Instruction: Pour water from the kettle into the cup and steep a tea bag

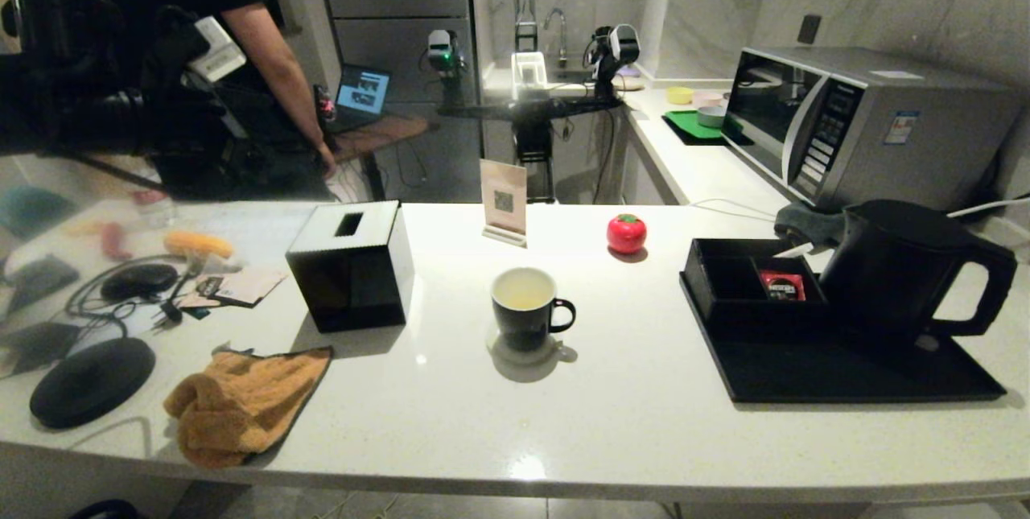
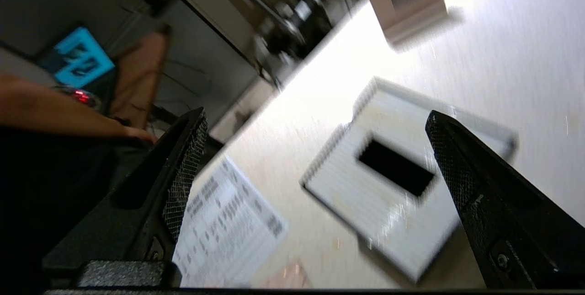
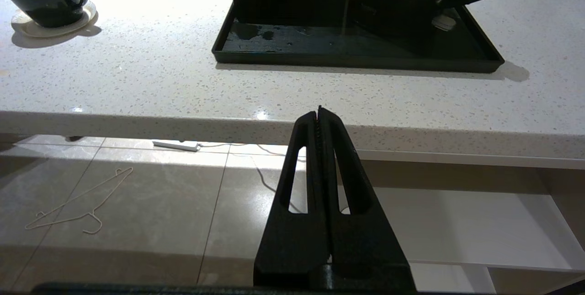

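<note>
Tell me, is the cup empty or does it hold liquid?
It holds liquid: the cup shows pale yellowish water against its white inside.

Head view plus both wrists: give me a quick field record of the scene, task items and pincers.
cup: black mug at counter centre, upright, pale yellowish liquid inside
kettle: black kettle, upright on the black tray, handle facing right, lid on
tea bag: not visible in any view
left pincer: left pincer open, empty, above the tissue box
right pincer: right pincer shut, empty, below the counter edge, in front of the tray
tray compartment: red packet in the right section
</note>
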`<state>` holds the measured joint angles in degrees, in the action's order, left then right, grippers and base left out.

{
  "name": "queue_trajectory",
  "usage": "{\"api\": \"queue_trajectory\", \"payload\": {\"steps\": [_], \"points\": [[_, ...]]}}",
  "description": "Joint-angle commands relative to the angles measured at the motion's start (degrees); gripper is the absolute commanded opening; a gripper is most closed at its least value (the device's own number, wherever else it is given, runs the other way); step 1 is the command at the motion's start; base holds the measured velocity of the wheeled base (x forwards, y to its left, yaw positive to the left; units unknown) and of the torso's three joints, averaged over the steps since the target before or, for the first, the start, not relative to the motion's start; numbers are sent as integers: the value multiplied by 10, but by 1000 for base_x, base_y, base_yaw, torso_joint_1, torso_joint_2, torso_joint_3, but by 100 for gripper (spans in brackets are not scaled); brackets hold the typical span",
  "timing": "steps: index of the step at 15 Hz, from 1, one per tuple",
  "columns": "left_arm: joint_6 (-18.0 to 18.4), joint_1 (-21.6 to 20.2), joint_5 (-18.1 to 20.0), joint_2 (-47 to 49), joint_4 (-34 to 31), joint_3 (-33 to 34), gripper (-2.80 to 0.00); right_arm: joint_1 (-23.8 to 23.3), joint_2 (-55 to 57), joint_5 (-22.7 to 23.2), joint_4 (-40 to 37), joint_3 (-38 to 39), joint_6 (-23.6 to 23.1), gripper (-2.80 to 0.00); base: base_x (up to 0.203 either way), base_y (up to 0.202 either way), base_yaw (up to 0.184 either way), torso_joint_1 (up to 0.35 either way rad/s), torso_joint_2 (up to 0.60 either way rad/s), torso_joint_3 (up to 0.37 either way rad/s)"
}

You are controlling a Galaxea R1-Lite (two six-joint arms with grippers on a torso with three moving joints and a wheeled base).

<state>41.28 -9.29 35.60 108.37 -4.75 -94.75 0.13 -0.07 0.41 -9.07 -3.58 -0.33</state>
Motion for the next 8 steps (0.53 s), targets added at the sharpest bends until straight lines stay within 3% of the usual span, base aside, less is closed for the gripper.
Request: {"api": "queue_trajectory", "payload": {"steps": [1,6,8], "points": [[-131,16,-26,-32,121,39,0,0,1,0,-1,0,0,-280,0,0,0,0,0,0],[-352,57,-133,-89,320,148,0,0,1,0,-1,0,0,-280,0,0,0,0,0,0],[-397,89,-197,-100,381,196,0,0,1,0,-1,0,0,-280,0,0,0,0,0,0]]}}
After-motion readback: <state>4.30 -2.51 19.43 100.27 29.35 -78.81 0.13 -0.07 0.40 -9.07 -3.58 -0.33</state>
